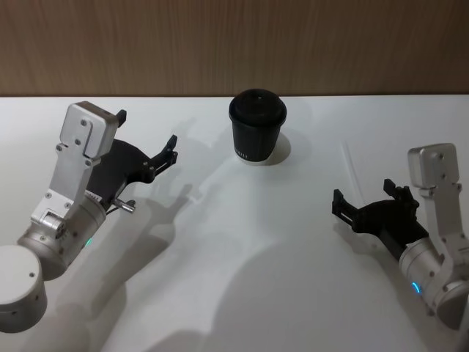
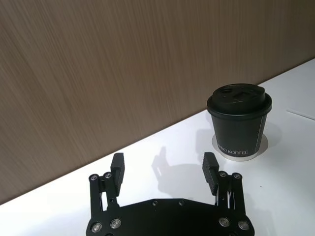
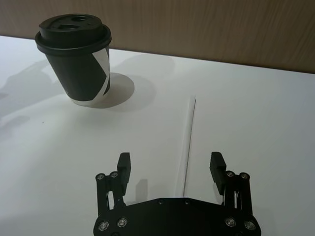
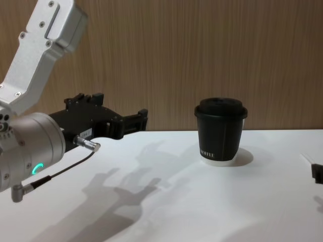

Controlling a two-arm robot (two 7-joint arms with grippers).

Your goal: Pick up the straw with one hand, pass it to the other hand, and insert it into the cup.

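Two spread tools: left gripper (image 2: 163, 162), right gripper (image 3: 170, 158) near thin white straw (image 3: 188, 132); black lidded paper cup (image 2: 238, 125) lettered "KOFFEE".

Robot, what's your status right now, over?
Both open: left gripper hovering left of cup, right gripper just short of straw. Straw flat on table, untouched. Cup upright, lid on. Nothing blocking it.

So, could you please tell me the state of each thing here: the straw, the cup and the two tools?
Straw: lying flat on the table, not held.
Cup: upright, lid on, no straw in it.
Left tool: open, empty.
Right tool: open, empty, close to the straw.
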